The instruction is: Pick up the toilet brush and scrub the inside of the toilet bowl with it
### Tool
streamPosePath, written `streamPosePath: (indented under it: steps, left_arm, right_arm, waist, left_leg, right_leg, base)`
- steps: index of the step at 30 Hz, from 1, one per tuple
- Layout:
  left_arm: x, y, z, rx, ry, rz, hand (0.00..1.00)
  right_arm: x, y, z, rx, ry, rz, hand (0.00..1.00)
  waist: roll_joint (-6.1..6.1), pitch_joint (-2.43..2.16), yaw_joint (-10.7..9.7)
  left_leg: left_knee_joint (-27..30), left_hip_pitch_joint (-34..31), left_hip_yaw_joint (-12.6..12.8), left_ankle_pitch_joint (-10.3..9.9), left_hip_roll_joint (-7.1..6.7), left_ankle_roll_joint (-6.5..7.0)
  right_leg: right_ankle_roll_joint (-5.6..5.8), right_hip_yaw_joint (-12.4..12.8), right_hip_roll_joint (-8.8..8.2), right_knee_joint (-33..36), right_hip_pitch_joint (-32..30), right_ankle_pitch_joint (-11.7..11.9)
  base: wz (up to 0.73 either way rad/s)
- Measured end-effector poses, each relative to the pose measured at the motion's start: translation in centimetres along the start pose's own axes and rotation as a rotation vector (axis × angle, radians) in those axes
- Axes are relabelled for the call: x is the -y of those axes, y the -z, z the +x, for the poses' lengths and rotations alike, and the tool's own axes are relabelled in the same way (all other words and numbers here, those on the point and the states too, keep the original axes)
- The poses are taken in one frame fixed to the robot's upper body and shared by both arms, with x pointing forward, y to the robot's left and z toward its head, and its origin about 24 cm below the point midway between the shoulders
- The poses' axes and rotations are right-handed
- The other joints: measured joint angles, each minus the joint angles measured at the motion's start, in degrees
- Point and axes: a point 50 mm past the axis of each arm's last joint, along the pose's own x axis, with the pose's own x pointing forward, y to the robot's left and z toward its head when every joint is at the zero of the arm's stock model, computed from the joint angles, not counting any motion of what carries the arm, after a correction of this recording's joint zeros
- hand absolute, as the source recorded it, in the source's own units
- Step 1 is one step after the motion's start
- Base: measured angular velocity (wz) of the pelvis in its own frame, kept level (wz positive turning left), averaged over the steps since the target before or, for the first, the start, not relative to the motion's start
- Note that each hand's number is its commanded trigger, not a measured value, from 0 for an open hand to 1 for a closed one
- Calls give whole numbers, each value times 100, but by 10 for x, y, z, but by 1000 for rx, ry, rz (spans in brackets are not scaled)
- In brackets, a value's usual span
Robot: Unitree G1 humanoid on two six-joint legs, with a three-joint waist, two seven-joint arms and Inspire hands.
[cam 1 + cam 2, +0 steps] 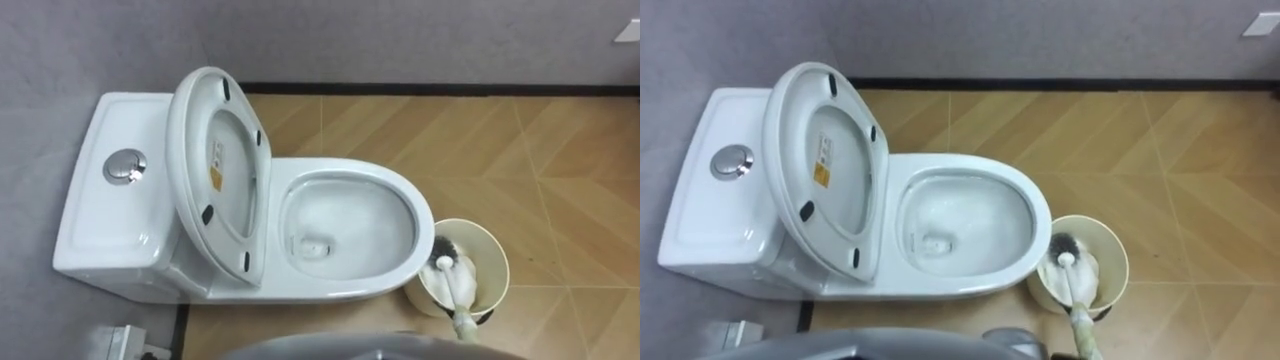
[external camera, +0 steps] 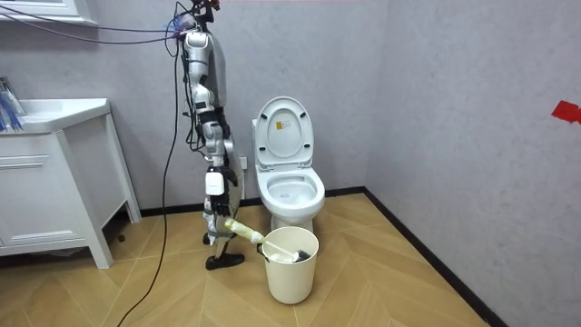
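The toilet brush (image 1: 446, 266) rests head-down inside the cream bucket (image 1: 497, 256). Its pale handle slants up and out over the rim toward my right side. In the room view my right hand (image 2: 216, 219) hangs near the far end of that handle, down low by my legs. The bucket stands on the wooden floor (image 1: 560, 170), just beside the front of the toilet (image 1: 423, 218). The toilet's seat and lid (image 1: 192, 160) are both raised against the tank (image 1: 95, 215), which has a round flush button (image 1: 125, 166) on top. I stand beside the toilet, facing the bucket.
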Motion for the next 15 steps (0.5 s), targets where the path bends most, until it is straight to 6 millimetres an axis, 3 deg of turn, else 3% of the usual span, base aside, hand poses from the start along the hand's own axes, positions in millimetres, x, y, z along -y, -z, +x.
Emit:
streamPosePath:
  steps: [5, 6, 15]
  left_arm:
    - [-9, -16, 2, 67, -28, -6, 0]
    - [-10, -21, 2, 82, -35, -8, 0]
    - [-19, -69, 0, 230, -105, -10, 0]
  right_arm:
    - [-9, -18, -1, 60, -16, 31, 0]
    - [-11, -25, -2, 78, -15, 30, 0]
    - [-35, -58, -9, 191, -20, -85, 0]
  waist:
    - [13, 2, -14]
    - [20, 37, 21]
    - [144, 103, 255]
  left_leg:
    - [356, -641, -251, -12, -28, 18]
    - [427, -773, -289, -11, -31, 19]
    - [928, -1895, -387, 12, -72, 66]
  right_leg:
    - [-2, -271, -63, 168, -448, -3]
    - [-3, -316, -73, 199, -545, 0]
    - [-10, -509, -181, 762, -1592, -16]
  base:
    - [30]
    - [16]
    - [12]
